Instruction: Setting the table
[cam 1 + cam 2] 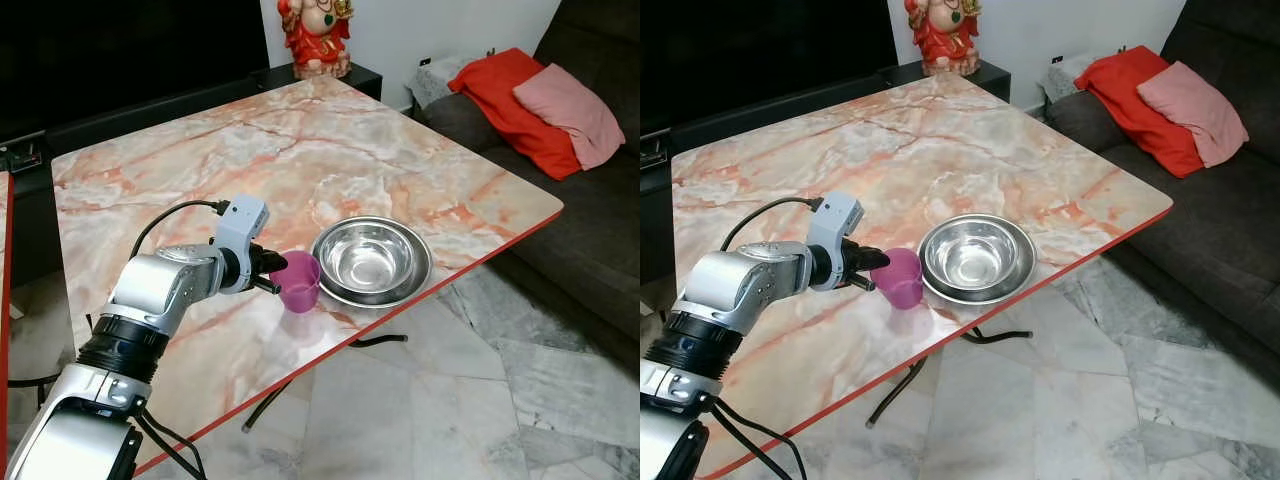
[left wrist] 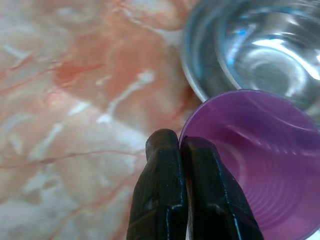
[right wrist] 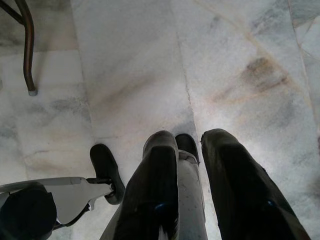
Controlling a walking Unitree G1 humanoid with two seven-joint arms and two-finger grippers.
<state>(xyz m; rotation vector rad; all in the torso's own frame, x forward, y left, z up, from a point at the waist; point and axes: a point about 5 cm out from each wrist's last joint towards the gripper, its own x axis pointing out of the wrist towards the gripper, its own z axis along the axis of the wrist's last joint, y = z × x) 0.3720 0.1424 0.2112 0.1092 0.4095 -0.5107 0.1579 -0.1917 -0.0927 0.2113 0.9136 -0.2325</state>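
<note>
We are pinching the purple cup's point(image 1: 300, 281) rim with the left gripper point(image 1: 272, 274), jaws closed; the cup is standing on the marble table point(image 1: 300, 150), touching the steel bowl point(image 1: 372, 260). Right gripper point(image 3: 190, 150) is hanging slightly parted.

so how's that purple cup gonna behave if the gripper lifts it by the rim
The purple cup looks like thin ribbed plastic, so probably light and apt to flex. The left gripper pinches its rim on one side, so it may tilt when raised.

A purple cup point(image 1: 300, 281) is being shown beside a shiny silver bowl point(image 1: 371, 259) on a pink-orange marbled table point(image 1: 280, 150) edged in red.
</note>
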